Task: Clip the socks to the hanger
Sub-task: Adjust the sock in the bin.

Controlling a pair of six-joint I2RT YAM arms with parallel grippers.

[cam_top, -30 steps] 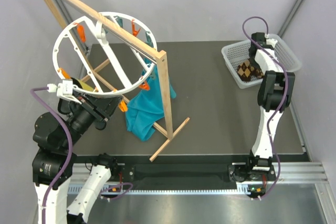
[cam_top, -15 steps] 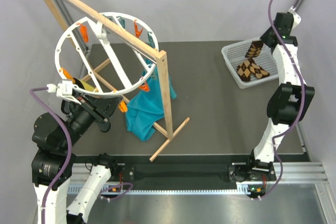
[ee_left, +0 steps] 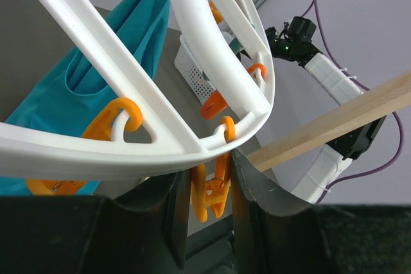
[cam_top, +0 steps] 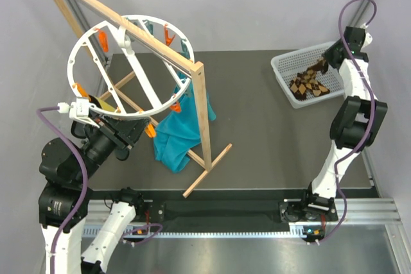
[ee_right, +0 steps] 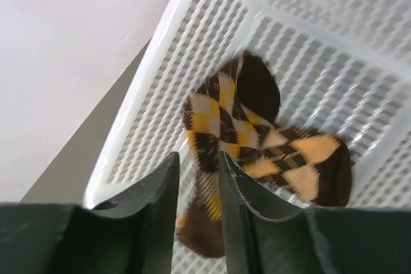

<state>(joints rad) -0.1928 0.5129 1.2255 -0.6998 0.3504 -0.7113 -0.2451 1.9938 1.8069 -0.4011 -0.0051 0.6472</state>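
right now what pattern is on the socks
The socks: brown-and-tan argyle diamonds, best in right wrist view.

Wooden frame [cam_top: 200,107], teal cloth [cam_top: 171,140], mesh basket [cam_top: 280,76]

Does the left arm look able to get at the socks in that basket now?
Probably not. The left gripper is at the hanger with its jaws on an orange clip, and the wooden frame stands between it and the basket. The right gripper holds the socks.

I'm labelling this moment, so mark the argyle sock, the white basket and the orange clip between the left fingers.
argyle sock [ee_right: 257,139], right wrist view, its patterned middle.
white basket [cam_top: 280,76], top external view, its left wall.
orange clip [ee_left: 220,181], left wrist view, its body.
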